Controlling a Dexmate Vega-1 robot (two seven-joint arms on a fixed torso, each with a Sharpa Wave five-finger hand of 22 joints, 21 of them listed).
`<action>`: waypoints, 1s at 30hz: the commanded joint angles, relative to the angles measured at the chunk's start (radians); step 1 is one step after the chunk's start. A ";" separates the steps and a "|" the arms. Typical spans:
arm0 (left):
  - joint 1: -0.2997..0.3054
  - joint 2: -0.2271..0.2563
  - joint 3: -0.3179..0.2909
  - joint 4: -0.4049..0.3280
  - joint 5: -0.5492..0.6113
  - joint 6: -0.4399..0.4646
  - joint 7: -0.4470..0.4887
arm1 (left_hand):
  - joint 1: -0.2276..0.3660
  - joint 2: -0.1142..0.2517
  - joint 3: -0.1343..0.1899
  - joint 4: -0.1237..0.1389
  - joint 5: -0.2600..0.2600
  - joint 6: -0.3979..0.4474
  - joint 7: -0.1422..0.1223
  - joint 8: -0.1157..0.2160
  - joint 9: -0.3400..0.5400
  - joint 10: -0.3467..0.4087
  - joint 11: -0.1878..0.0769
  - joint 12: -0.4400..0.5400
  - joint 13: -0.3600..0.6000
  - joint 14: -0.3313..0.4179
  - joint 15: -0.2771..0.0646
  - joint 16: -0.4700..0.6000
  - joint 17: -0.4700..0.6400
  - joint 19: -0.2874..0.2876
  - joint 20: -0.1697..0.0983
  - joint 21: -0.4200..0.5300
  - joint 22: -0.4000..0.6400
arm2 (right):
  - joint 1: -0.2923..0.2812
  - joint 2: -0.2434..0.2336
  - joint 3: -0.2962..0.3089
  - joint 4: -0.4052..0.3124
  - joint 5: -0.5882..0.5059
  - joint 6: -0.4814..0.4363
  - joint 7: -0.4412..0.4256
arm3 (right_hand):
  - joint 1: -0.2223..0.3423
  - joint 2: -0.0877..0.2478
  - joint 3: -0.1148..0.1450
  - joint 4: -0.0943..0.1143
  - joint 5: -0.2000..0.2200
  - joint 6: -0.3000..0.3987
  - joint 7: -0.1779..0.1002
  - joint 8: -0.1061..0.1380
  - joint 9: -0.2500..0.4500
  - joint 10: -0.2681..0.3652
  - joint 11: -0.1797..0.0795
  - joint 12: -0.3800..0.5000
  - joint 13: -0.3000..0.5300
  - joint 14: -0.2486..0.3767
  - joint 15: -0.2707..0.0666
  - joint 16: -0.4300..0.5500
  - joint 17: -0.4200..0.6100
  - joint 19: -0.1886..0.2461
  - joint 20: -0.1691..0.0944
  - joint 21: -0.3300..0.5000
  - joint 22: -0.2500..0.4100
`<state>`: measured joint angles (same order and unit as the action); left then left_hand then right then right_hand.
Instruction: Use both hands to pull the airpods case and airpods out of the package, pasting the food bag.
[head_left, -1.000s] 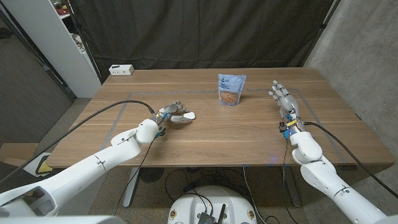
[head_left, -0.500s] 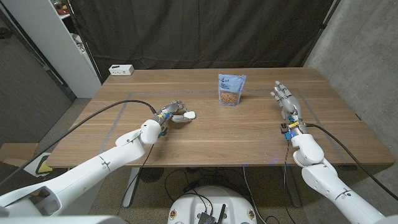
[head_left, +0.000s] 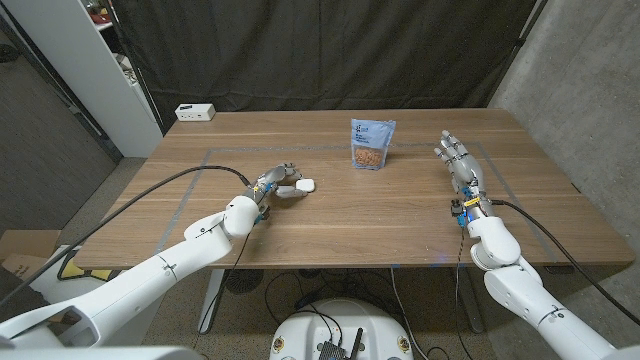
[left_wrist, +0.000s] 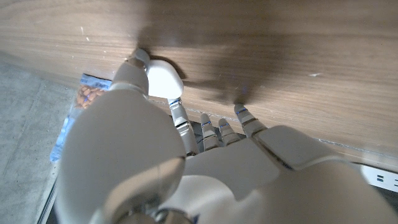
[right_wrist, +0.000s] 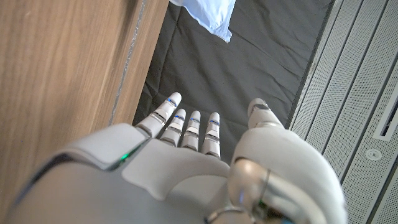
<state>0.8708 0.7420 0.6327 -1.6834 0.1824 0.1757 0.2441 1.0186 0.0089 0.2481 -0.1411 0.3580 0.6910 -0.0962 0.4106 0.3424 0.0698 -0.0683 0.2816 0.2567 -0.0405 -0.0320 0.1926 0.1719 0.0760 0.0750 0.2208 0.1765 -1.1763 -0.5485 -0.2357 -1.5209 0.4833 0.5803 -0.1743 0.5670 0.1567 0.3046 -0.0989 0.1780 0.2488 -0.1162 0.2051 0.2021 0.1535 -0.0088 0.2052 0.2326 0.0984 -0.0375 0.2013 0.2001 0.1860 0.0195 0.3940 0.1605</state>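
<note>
A: How many task things sit on the table (head_left: 400, 215)?

B: Two: one blue food bag (head_left: 372, 144), upright toward the far middle, and one white case (head_left: 304, 185), lying left of centre, well apart from the bag.

A: And the left hand (head_left: 276, 184)?

B: It sits just beside the case, fingers curled toward it. The left wrist view puts the thumb against the white shell, but a real grip cannot be told.

A: The right hand (head_left: 458, 160)?

B: It stands near the right edge, fingers straight and slightly apart, holding nothing.

A: Anything else?

B: One white box (head_left: 195, 112) at the far left corner.
</note>
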 joint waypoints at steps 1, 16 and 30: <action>0.015 -0.004 -0.054 -0.045 -0.029 -0.074 0.056 | 0.009 0.011 -0.009 0.001 -0.005 0.197 0.028 0.109 0.095 0.018 -0.001 0.005 0.000 0.013 -0.019 0.007 0.003 0.013 -0.003 -0.005 0.000 | 0.020 -0.024 0.001 -0.012 0.027 -0.035 0.037 | -0.004 0.000 -0.005 -0.003 0.005 0.015 -0.008 0.005 0.004 0.010 0.004 0.004 0.002 0.004 -0.054 0.008 -0.002 0.013 0.003 -0.010 0.005; 0.000 -0.020 -0.069 -0.162 0.079 -0.090 0.114 | 0.028 0.018 -0.029 0.005 -0.018 0.203 0.025 0.128 0.129 0.035 -0.004 0.006 -0.007 0.030 -0.029 0.003 0.003 0.041 -0.016 -0.004 0.000 | -0.036 -0.085 0.048 -0.193 -0.034 -0.203 -0.106 | 0.036 0.002 0.009 -0.034 0.004 0.170 -0.009 0.051 0.009 0.059 -0.003 0.031 0.016 0.075 -0.036 0.040 0.008 0.093 0.026 -0.039 0.009; -0.168 -0.119 -0.001 -0.047 0.194 -0.260 0.107 | 0.034 0.025 -0.051 0.014 -0.029 0.194 0.023 0.141 0.162 0.036 -0.004 0.001 -0.012 0.034 -0.033 -0.002 0.004 0.049 -0.020 -0.010 0.001 | -0.101 -0.205 0.132 -0.409 -0.008 -0.460 -0.146 | 0.103 -0.071 -0.005 -0.071 0.001 0.274 0.068 0.066 0.014 0.024 0.038 0.018 0.021 0.043 0.018 0.018 0.001 0.103 0.065 -0.101 0.009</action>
<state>0.8131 0.6886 0.5875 -1.7978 0.2934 0.0239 0.3481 1.0515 0.0205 0.2025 -0.1286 0.3348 0.6932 -0.0947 0.4117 0.3424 0.0966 -0.0735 0.2816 0.2449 -0.0122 -0.0322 0.1925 0.1722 0.1168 0.0589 0.2131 0.1765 -1.2266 -0.6530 -0.1688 -1.7543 0.4520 0.3406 -0.2870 0.6663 0.1071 0.3031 -0.1643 0.1779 0.5048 -0.0636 0.2594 0.2118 0.1732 0.0162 0.2254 0.2535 0.1443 -0.0263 0.2243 0.2022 0.2861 0.0768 0.2992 0.1655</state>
